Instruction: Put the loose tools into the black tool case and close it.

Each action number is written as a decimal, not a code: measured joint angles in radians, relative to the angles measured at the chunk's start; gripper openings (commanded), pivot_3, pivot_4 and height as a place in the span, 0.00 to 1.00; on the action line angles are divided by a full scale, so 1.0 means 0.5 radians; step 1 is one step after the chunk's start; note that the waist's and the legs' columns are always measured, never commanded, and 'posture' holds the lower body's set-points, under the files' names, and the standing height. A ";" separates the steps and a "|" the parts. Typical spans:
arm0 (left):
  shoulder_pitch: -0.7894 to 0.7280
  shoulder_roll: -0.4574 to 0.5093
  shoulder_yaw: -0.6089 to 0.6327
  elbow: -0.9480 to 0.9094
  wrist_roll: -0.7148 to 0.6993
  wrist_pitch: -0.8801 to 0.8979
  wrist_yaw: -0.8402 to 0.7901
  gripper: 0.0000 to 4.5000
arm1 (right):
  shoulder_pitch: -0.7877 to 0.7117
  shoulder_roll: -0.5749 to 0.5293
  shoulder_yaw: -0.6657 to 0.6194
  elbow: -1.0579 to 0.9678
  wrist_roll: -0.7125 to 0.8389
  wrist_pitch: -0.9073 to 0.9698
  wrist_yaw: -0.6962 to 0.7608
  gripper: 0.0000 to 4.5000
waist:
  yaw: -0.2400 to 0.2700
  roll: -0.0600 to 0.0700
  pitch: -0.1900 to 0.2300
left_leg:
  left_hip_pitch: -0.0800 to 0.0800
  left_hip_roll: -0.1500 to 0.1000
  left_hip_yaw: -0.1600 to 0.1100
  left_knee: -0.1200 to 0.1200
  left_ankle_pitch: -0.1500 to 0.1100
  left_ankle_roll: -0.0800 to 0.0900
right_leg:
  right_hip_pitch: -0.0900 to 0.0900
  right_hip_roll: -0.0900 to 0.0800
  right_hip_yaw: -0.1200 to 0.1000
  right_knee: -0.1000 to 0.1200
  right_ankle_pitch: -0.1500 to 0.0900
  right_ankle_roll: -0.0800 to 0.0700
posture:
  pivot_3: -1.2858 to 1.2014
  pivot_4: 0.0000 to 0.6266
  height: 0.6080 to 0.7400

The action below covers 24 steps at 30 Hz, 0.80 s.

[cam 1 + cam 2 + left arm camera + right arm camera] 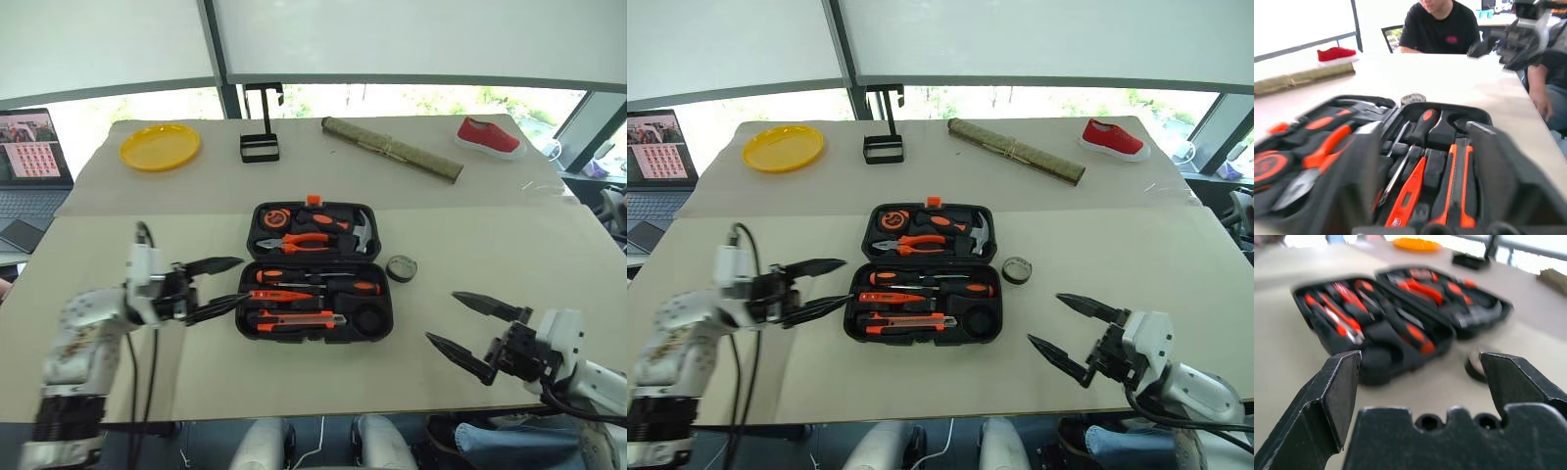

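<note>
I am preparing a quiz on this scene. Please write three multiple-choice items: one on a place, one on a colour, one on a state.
1. Where is the roll of tape?
A. in its round slot of the case
B. on the table, right of the case
C. on the yellow plate

2. What colour is the shoe at the far right of the table?
A. red
B. blue
C. green

3. How is the tool case?
A. shut and latched
B. half closed
C. lying fully open

Key: 1 B, the roll sits on the table beside the case's right edge; 2 A, the shoe is plainly red; 3 C, both halves lie flat with the tools showing.
</note>
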 measured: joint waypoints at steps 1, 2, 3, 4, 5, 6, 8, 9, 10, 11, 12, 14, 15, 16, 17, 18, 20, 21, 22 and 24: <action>0.031 0.055 0.048 0.030 -0.003 0.008 -0.042 0.99 | 0.017 -0.008 -0.016 0.050 -0.037 -0.008 -0.007 1.00 | 0.000 0.000 0.000 | 0.000 0.000 0.001 0.000 0.000 0.000 | 0.000 0.001 0.000 -0.001 0.000 0.000 | 0.52 0.24 1.00; 0.070 0.107 0.092 0.067 -0.003 0.008 -0.091 0.99 | 0.013 -0.031 -0.017 0.101 -0.077 -0.009 -0.016 1.00 | -0.001 0.001 0.001 | 0.000 0.000 0.002 0.000 0.000 0.000 | 0.000 0.001 0.001 -0.001 -0.001 0.001 | 0.52 0.24 1.00; 0.093 0.142 0.116 0.100 -0.001 0.006 -0.130 0.99 | 0.007 -0.053 -0.021 0.134 -0.103 -0.009 -0.018 1.00 | -0.002 0.001 0.001 | 0.001 0.000 0.003 0.000 0.000 0.000 | 0.000 0.002 0.001 -0.002 -0.001 0.001 | 0.52 0.24 1.00; 0.113 0.160 0.146 0.138 -0.001 0.004 -0.171 0.99 | -0.031 -0.079 -0.019 0.178 -0.127 -0.010 -0.014 1.00 | -0.003 0.001 0.001 | 0.001 0.000 0.004 0.000 0.000 0.000 | 0.000 0.003 0.001 -0.002 -0.002 0.001 | 0.52 0.24 1.00; 0.121 0.168 0.151 0.162 -0.001 0.005 -0.199 0.99 | -0.098 -0.098 -0.011 0.211 -0.143 -0.010 -0.008 1.00 | -0.005 0.000 0.002 | 0.002 0.001 0.005 0.001 0.000 0.000 | 0.000 0.004 0.001 -0.002 -0.002 0.001 | 0.52 0.24 1.00; 0.123 0.167 0.147 0.174 -0.001 0.005 -0.213 0.99 | -0.160 -0.124 0.006 0.229 -0.155 -0.010 0.003 1.00 | -0.007 -0.001 0.003 | 0.002 0.001 0.005 0.002 0.000 0.000 | 0.000 0.005 0.002 -0.002 -0.001 0.001 | 0.52 0.24 1.00; 0.128 0.161 0.144 0.171 -0.001 0.009 -0.226 0.99 | -0.363 -0.197 0.080 0.275 -0.179 -0.009 0.052 1.00 | -0.011 -0.003 0.005 | 0.002 0.002 0.006 0.002 0.000 0.000 | 0.000 0.006 0.002 -0.001 -0.001 0.001 | 0.52 0.24 1.00; 0.127 0.149 0.144 0.165 -0.002 0.010 -0.223 0.99 | -0.452 -0.234 0.119 0.286 -0.179 0.004 0.076 1.00 | -0.012 -0.004 0.005 | 0.003 0.002 0.006 0.002 0.000 0.000 | 0.000 0.007 0.002 -0.001 -0.001 0.001 | 0.52 0.24 1.00; 0.122 0.128 0.141 0.151 -0.004 0.014 -0.213 0.99 | -0.559 -0.279 0.170 0.294 -0.181 0.043 0.112 1.00 | -0.013 -0.004 0.006 | 0.003 0.002 0.006 0.001 0.000 0.000 | 0.000 0.006 0.003 -0.001 -0.001 0.000 | 0.52 0.24 1.00; 0.121 0.108 0.133 0.126 -0.017 0.028 -0.203 0.99 | -0.694 -0.346 0.249 0.312 -0.203 0.108 0.151 1.00 | -0.016 -0.004 0.007 | 0.002 0.001 0.006 0.001 0.000 0.000 | -0.001 0.006 0.003 -0.001 0.000 0.000 | 0.52 0.24 1.00; 0.122 0.091 0.130 0.099 -0.032 0.036 -0.196 0.99 | -0.840 -0.409 0.339 0.337 -0.241 0.177 0.197 1.00 | -0.017 -0.006 0.007 | 0.001 0.001 0.005 0.001 0.000 0.000 | -0.002 0.006 0.002 -0.001 0.000 0.000 | 0.52 0.24 1.00; 0.115 0.072 0.121 0.047 -0.050 0.050 -0.183 0.99 | -1.092 -0.513 0.513 0.403 -0.332 0.311 0.272 1.00 | -0.019 -0.007 0.008 | 0.000 0.001 0.005 0.001 0.000 0.000 | -0.004 0.006 0.002 0.000 0.000 -0.001 | 0.52 0.24 1.00; 0.117 0.069 0.124 0.024 -0.064 0.051 -0.181 0.99 | -1.216 -0.543 0.610 0.463 -0.398 0.358 0.310 1.00 | -0.017 -0.008 0.009 | -0.001 0.001 0.004 0.000 0.000 0.000 | -0.004 0.006 0.001 -0.001 0.000 -0.002 | 0.52 0.24 1.00; 0.121 0.067 0.124 0.004 -0.067 0.054 -0.176 0.99 | -1.338 -0.553 0.717 0.543 -0.477 0.399 0.348 1.00 | -0.015 -0.009 0.009 | -0.002 0.001 0.004 0.000 0.000 0.001 | -0.004 0.005 0.000 -0.001 0.000 -0.002 | 0.52 0.24 1.00; 0.121 0.062 0.119 -0.017 -0.068 0.055 -0.172 0.99 | -1.408 -0.551 0.779 0.594 -0.531 0.422 0.364 1.00 | -0.009 -0.009 0.009 | -0.004 0.000 0.003 -0.001 -0.001 0.001 | -0.007 0.004 -0.001 -0.001 0.000 -0.002 | 0.52 0.24 1.00; 0.126 0.056 0.114 -0.041 -0.069 0.055 -0.169 0.99 | -1.505 -0.539 0.872 0.677 -0.596 0.439 0.379 1.00 | -0.006 -0.008 0.009 | -0.009 -0.001 0.003 0.000 -0.001 0.001 | -0.012 0.002 -0.001 0.000 0.000 -0.002 | 0.52 0.24 1.00; 0.127 0.048 0.081 -0.081 -0.068 0.057 -0.165 0.99 | -1.687 -0.490 1.017 0.828 -0.726 0.458 0.385 1.00 | -0.006 -0.009 0.009 | -0.021 -0.004 0.005 0.001 -0.001 0.001 | -0.027 0.000 0.002 0.004 0.001 -0.001 | 0.52 0.24 1.00; 0.121 0.042 0.062 -0.103 -0.068 0.056 -0.162 0.99 | -1.747 -0.469 1.063 0.881 -0.771 0.457 0.390 1.00 | -0.005 -0.009 0.009 | -0.027 -0.004 0.006 0.002 0.000 0.000 | -0.032 0.001 0.002 0.004 0.002 -0.001 | 0.52 0.24 1.00; 0.120 0.037 0.050 -0.118 -0.068 0.056 -0.161 0.99 | -1.797 -0.446 1.102 0.935 -0.817 0.451 0.394 1.00 | -0.005 -0.009 0.009 | -0.029 -0.004 0.005 0.003 0.000 0.000 | -0.034 0.001 0.001 0.004 0.002 -0.001 | 0.52 0.24 1.00; 0.122 0.032 0.027 -0.142 -0.061 0.049 -0.161 0.99 | -1.896 -0.392 1.194 1.073 -0.912 0.413 0.416 1.00 | -0.006 -0.009 0.009 | -0.029 -0.004 0.006 0.002 0.000 0.000 | -0.034 0.001 0.001 0.003 0.002 -0.001 | 0.52 0.24 1.00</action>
